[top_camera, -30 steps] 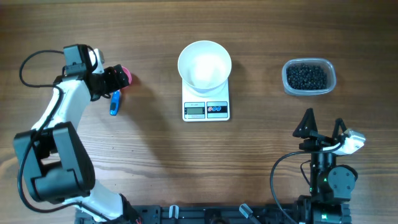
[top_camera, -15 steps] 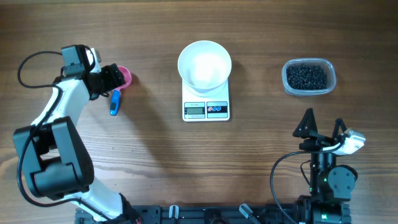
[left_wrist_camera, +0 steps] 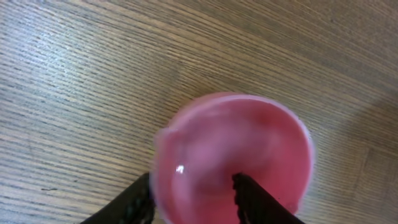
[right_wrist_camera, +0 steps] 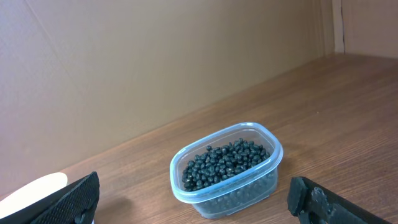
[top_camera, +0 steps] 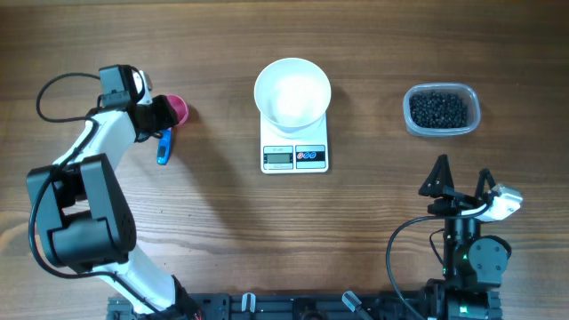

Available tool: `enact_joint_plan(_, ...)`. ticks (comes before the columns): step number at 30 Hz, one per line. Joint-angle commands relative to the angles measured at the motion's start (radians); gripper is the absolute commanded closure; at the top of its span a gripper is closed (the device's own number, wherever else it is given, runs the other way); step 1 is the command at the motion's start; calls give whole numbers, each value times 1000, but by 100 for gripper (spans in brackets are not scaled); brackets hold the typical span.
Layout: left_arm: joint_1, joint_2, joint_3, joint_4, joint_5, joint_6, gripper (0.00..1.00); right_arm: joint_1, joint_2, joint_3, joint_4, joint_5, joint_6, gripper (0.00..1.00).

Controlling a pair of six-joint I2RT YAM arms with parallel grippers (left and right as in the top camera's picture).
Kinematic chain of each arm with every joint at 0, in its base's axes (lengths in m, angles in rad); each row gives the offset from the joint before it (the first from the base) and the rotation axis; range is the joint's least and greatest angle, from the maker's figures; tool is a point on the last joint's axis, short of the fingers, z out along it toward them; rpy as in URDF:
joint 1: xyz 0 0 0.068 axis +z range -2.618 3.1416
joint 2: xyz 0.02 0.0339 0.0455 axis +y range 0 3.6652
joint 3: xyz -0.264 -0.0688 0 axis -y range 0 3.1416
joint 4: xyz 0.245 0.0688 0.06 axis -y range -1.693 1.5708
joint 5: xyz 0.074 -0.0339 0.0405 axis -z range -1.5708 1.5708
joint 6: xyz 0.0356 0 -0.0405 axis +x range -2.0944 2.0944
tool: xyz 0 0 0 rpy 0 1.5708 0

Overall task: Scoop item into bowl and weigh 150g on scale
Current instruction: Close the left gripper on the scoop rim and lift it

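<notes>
The item is seen as a heap of small, round, glossy blue-black pieces, like beans. It fills a clear plastic container with rounded corners to about two thirds. The container stands on the table straight ahead of the right fingers, centred between them and well apart from them. The right fingers are spread wide with nothing between them.

The round white bowl is set on the rear of the white scale, whose grey display and buttons are left uncovered at the front edge. Both lie well to the side of the left fingers, toward the middle of the table.

A pink cup is met by the left fingers at its near wall. One finger stands outside the rim and the other reaches inside the cup, so the wall is straddled. The two are kept apart by a gap wider than the wall, and no pinch on it is seen. The cup is blurred. A blue piece lies just beside the cup, and whether the two are joined cannot be told.

Compared with the frame a second earlier, the left arm has been shifted slightly toward the bowl. The pink cup has been left almost where it was. The bowl, scale, container and right fingers are unchanged.
</notes>
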Motion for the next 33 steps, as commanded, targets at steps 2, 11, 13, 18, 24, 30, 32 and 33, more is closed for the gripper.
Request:
enact_joint_plan(2, -2, 21, 19, 16, -13, 1, 56, 5, -4, 0, 3, -9, 8, 0)
enact_joint_plan(11, -10, 89, 19, 22, -12, -2, 73, 5, -4, 0, 3, -9, 8, 0)
enact_joint_plan(13, -11, 89, 19, 27, -12, -2, 82, 5, -4, 0, 3, -9, 8, 0)
enact_joint_plan(18, -11, 87, 19, 32, -8, -2, 96, 5, -4, 0, 3, -9, 8, 0)
enact_joint_plan(24, -9, -12, 19, 36, 18, -68, 96, 5, -4, 0, 3, -9, 8, 0)
enact_joint_plan(30, -10, -215, 19, 2, 18, -188, 96, 5, -4, 0, 3, -9, 8, 0)
enact_joint_plan(32, -10, -267, 19, -24, 18, -216, 96, 5, -4, 0, 3, -9, 8, 0)
enact_joint_plan(33, -10, -295, 19, -44, 18, -236, 96, 5, -4, 0, 3, -9, 8, 0)
